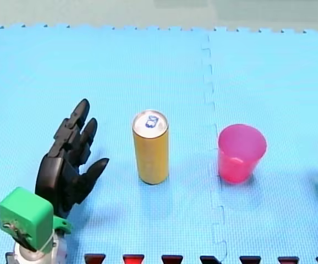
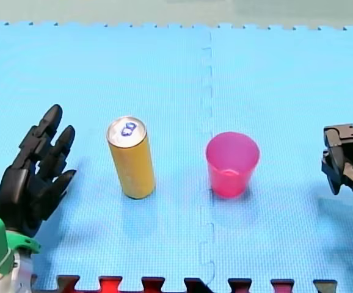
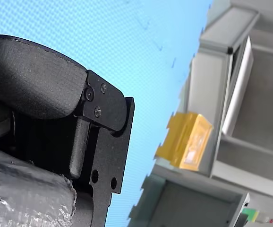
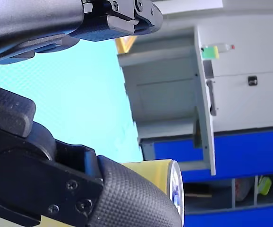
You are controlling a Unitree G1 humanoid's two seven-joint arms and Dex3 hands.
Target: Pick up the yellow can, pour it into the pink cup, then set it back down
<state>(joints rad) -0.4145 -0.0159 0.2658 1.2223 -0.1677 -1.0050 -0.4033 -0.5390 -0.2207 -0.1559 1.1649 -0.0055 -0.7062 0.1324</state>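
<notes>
Near the middle of the blue foam puzzle mat (image 1: 120, 71): tall slim yellow metal can (image 1: 151, 151), upright, silver tab end up. Stands free, touched by nothing. Cannot tell whether opened or sealed.

To the can's right, apart from it: pink translucent plastic cup (image 1: 240, 154), upright, mouth up, across the mat seam from the can.

To the can's left, near but not touching: black left hand (image 1: 71, 159), empty, open, palm side turned toward the can. At the far right edge, well apart from the cup: black right hand (image 2: 341, 165), touching neither item; state cannot be told.

Also noted in the second wrist view: can top (image 4: 174, 189) close beside that hand's dark fingers.

Handling assessment, as judgement only:
- Probably thin-walled and smooth; likely slippery and dentable under a hard squeeze.
- Tall on a narrow base; tips readily if nudged high.
- Weight unknown; heavier and prone to sloshing if full.
- Best taken from the side at mid-body, thumb opposing fingers, clear of the top rim so the pour stays unobstructed.
- Cup judged light and easily knocked; calls for clearance when tilting.
</notes>
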